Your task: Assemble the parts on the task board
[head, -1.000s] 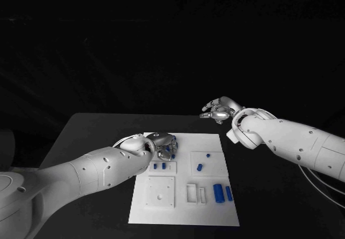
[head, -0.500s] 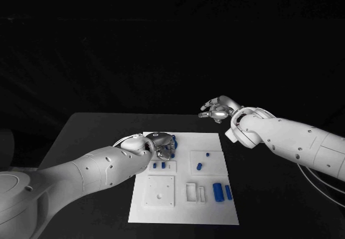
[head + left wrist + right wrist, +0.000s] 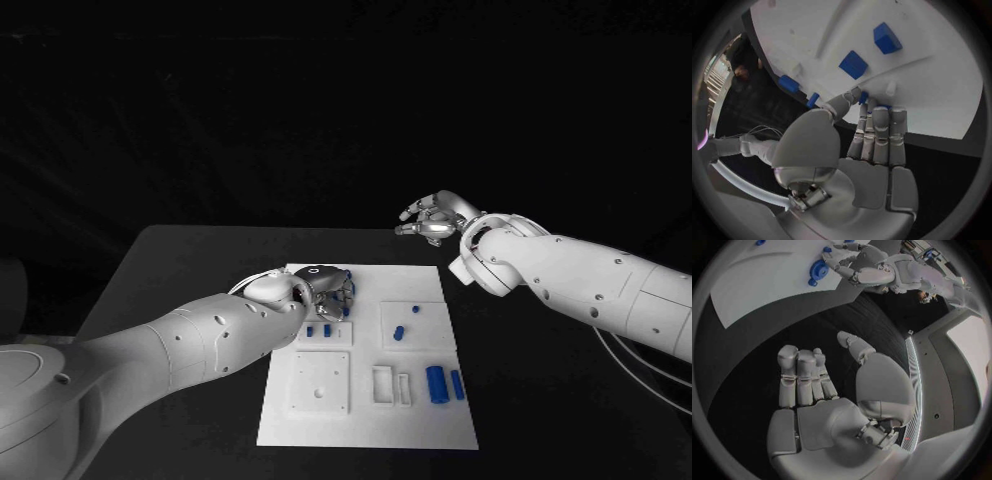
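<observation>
A: Head view?
B: Task board (image 3: 368, 400) sits mid-table (image 3: 188, 260). Left hand (image 3: 326, 288) is over the board's 11 o'clock corner, fingers curled down onto it. Blue parts: a small pair (image 3: 317, 331) just below that hand, two more (image 3: 395, 332) right of centre, two upright cylinders (image 3: 446, 384) around 4 o'clock. Right hand (image 3: 433, 218) hovers off the board past its 1 o'clock corner, fingers loosely spread, holding nothing.

A: Left wrist view?
B: Left hand (image 3: 856, 165): thumb and fingertips (image 3: 877, 111) are still open around a small blue part (image 3: 864, 97) at the board's edge. Two blue blocks (image 3: 869, 51) lie beyond on the board.

A: Right wrist view?
B: Right hand (image 3: 826, 405) is wide, empty, above bare table. Left hand (image 3: 864, 267) on the board beside a blue gear-like part (image 3: 819, 271).
</observation>
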`<state>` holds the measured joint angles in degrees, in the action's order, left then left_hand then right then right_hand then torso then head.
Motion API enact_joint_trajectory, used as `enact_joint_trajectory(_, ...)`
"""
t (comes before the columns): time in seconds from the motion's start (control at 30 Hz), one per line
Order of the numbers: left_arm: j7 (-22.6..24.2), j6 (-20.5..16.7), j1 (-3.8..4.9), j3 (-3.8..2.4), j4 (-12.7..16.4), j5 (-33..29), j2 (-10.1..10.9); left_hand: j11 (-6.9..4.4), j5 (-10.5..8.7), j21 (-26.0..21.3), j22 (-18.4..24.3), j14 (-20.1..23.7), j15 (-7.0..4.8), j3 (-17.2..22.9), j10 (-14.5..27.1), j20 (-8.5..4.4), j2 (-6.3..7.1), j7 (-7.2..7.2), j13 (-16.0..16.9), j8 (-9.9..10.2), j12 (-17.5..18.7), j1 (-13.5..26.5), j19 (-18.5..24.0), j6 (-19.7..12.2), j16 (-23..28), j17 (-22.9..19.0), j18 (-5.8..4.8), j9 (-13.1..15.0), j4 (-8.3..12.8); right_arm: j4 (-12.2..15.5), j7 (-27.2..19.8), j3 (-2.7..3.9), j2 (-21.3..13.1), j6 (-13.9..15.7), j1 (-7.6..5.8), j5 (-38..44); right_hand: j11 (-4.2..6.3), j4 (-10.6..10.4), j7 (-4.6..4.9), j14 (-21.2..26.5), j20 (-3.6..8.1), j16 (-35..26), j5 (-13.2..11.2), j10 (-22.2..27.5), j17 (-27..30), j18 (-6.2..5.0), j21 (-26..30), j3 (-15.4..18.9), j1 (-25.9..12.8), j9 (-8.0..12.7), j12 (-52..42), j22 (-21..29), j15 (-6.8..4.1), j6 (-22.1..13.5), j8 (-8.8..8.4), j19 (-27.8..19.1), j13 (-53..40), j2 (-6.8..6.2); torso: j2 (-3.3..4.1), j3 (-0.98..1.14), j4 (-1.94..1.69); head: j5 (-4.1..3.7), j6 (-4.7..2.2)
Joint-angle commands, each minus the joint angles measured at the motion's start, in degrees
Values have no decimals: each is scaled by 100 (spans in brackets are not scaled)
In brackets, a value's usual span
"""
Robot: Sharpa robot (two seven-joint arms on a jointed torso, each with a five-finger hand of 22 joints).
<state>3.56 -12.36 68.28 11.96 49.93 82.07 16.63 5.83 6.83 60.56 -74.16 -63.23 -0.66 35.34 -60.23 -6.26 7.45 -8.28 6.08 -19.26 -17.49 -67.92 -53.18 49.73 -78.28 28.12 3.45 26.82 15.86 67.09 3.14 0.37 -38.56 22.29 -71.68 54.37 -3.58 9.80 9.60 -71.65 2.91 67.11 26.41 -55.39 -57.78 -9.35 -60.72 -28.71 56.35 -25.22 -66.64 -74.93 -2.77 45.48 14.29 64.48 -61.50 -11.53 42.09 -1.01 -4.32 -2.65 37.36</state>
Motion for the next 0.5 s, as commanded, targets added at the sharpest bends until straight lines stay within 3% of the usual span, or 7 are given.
enact_joint_trajectory(0.03,49,88,-17,9,-24,15,-41,-3,-23,26,-11,-57,-5,20,-42,-7,-29,4,-13,24,37,17,-45,-37,-25,-4,536,-13,10,12,-33,2,5,-49,1,20,11,-16,42,38,20,36,31,30,6,-565,34,18,-58,8,-39,-95,-13,-14,12,33,9,-8,0,2,5,-4,5)
enact_joint_trajectory(0.3,13,175,-57,9,-184,-91,-119,-19,-107,52,-19,-105,-20,-22,-113,-17,-53,-55,-25,29,45,125,-91,-7,-63,-19,553,-35,-59,2,-29,2,31,-50,0,21,11,-16,42,37,20,37,31,29,6,-565,33,18,-58,8,-41,-96,-13,-13,12,34,11,-8,-1,4,5,-8,15)
enact_joint_trajectory(0.5,-26,265,-69,9,-233,-91,-126,-56,-138,85,-32,-157,-55,-22,-222,-43,-85,-20,-23,-18,26,125,-138,111,-101,-29,570,-30,-48,-11,-30,2,38,-52,0,21,11,-16,42,36,21,37,31,28,6,-565,33,18,-58,8,-42,-96,-13,-12,13,35,12,-6,-1,12,-5,-10,28)
